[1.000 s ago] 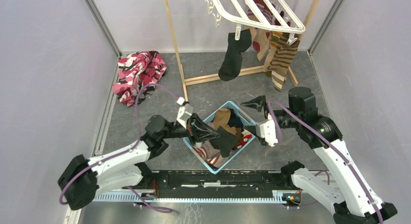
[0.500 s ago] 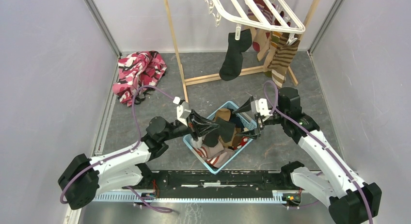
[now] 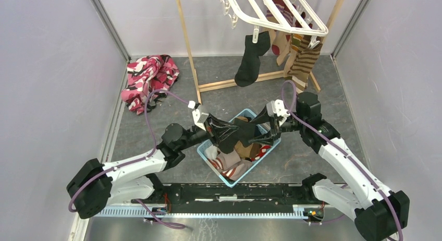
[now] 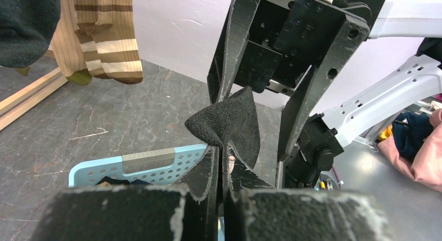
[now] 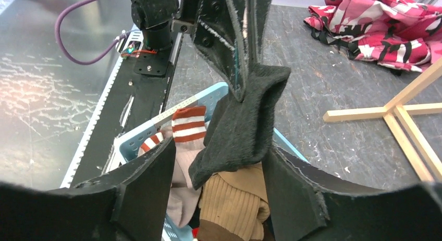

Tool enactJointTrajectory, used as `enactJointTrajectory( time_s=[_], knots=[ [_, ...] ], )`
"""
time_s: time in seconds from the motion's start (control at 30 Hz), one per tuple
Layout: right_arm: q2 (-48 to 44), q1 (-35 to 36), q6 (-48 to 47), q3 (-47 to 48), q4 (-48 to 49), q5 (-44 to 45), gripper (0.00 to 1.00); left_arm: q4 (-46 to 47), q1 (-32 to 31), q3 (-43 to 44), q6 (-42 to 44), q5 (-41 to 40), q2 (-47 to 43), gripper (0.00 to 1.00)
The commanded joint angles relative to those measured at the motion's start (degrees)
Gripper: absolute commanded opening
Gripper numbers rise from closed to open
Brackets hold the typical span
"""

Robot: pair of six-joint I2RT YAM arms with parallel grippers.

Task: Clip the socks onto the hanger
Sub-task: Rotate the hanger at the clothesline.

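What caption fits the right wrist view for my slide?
Left gripper pinches a black sock above the blue basket while the open right gripper straddles it.

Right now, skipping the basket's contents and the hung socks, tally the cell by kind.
Grippers: 2, left gripper and right gripper
Held black sock: 1
Basket: 1
Hanger: 1
Wooden stand: 1
Cloth: 1
Total: 7

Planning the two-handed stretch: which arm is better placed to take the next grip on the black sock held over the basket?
Right. The right gripper stands open with a finger on each side of the black sock; the left gripper is shut on it.
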Motion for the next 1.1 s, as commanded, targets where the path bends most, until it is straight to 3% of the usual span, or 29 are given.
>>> enactJointTrajectory(
  time_s=[0.0,0.23,0.3,0.33,0.43,0.47,0.53,0.63,0.8,0.93,1.07],
  knots=[
    [0.24,0.35,8.77,2.67,7.14,2.3,0.61,3.69,-0.73,2.27,3.42,-1.78,0.64,0.02],
    [-1.24,0.33,10.67,3.12,9.37,4.32,0.07,2.48,-0.86,2.49,3.38,-2.65,0.19,0.03],
    [-1.33,0.26,9.35,3.28,9.07,3.79,0.0,1.19,-0.77,3.19,3.21,-2.77,-0.01,0.09],
    [-1.3,0.33,7.4,3.49,7.38,3.71,0.0,-0.13,-0.73,3.81,3.25,-2.86,-0.31,0.19],
    [-1.26,-0.34,-1.98,5.42,-0.4,2.04,0.0,-7.75,-0.26,6.67,6.27,-2.84,-3.21,0.63],
    [-1.49,-1.03,-6.29,6.1,-3.62,1.16,0.0,-12.02,0.32,8.05,7.34,-2.03,-4.43,0.74],
    [-2.32,-3.05,-10.96,6.54,-6.5,-0.67,0.0,-17.79,2.26,12.15,10.28,2.32,-6.21,0.84],
    [-3.0,-4.95,-15.72,6.81,-9.95,-1.89,0.0,-21.82,7.47,19.46,10.41,11.4,-4.32,0.89],
    [-3.24,-5.69,-18.16,5.22,-11.39,-1.76,0.0,-23.95,15.7,34.82,2.0,21.27,5.69,0.9],
    [-4.05,-5.99,-19.58,4.97,-12.48,-0.25,0.0,-22.3,18.79,42.25,-5.23,14.76,11.56,0.91],
    [-5.1,-6.13,-19.72,4.37,-12.2,-0.08,0.0,-24.76,19.5,47.63,-6.81,4.9,14.18,0.91]
  ],
)
